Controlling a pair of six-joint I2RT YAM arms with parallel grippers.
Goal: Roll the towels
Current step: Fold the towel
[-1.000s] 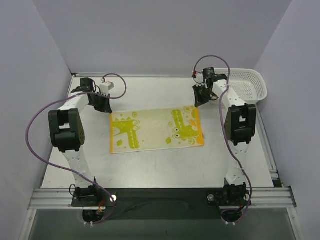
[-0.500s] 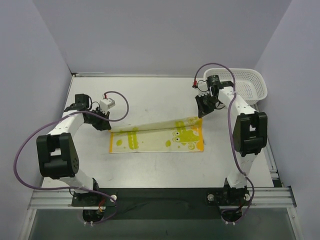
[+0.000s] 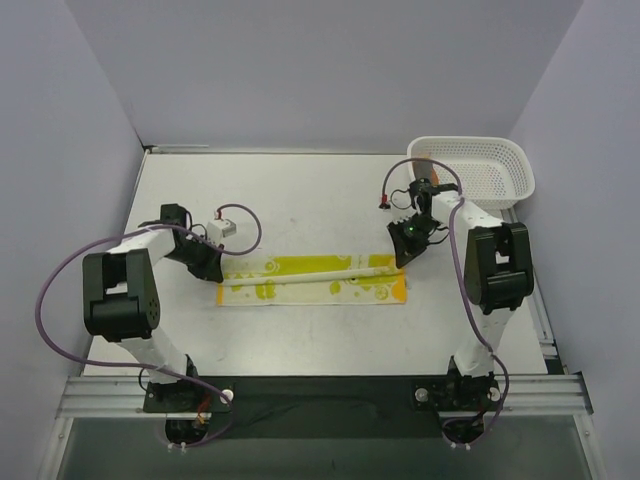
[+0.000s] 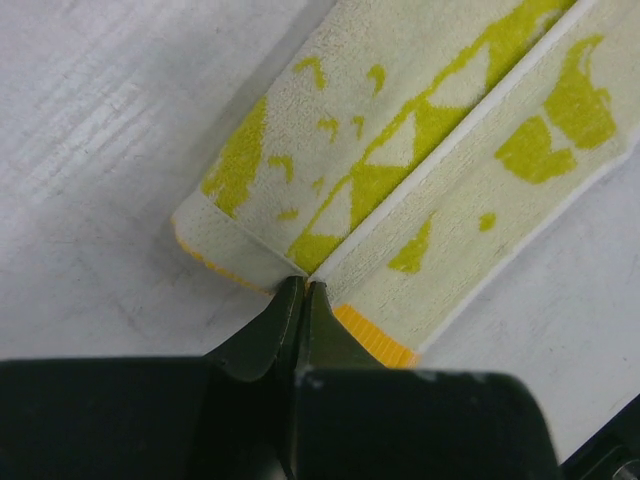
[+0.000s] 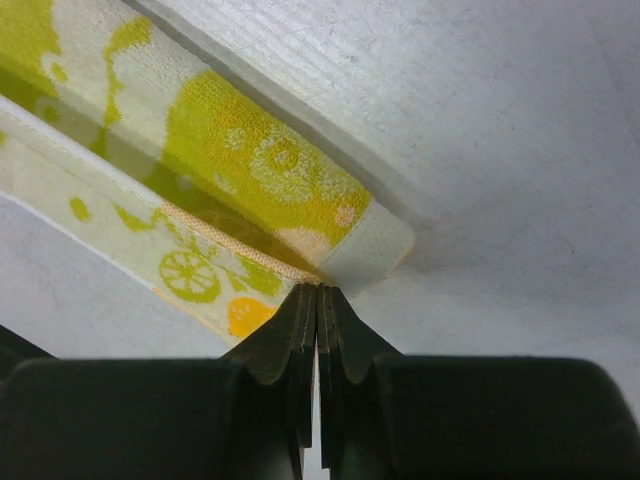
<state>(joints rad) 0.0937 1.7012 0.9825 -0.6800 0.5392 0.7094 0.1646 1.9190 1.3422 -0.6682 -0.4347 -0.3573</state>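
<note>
Top, left-wrist and right-wrist views. A pale yellow towel [image 3: 310,278] with lime-green prints lies as a narrow strip across the middle of the desk [image 3: 300,200], its long axis running left to right. It is folded lengthwise: the upper layer's long edge runs near the middle of the strip, leaving a wide near-side band of the lower layer uncovered, with an orange hem showing at both short ends. The left fingers [image 3: 210,268] are pressed together, pinching the towel [image 4: 400,160] at its left end, where the two layers meet (left fingers [image 4: 300,295]). The right fingers [image 3: 405,252] are likewise pressed together on the right end of the towel [image 5: 250,170], at the corner of the folded layer (right fingers [image 5: 317,295]). Bare desk extends beyond the far long edge and before the near one. A white mesh basket [image 3: 515,170] stands in the far right corner, well apart from the towel. Purple cables [image 3: 245,225] loop above the desk beside each arm. Walls [image 3: 80,150] close the left, right and far sides.
</note>
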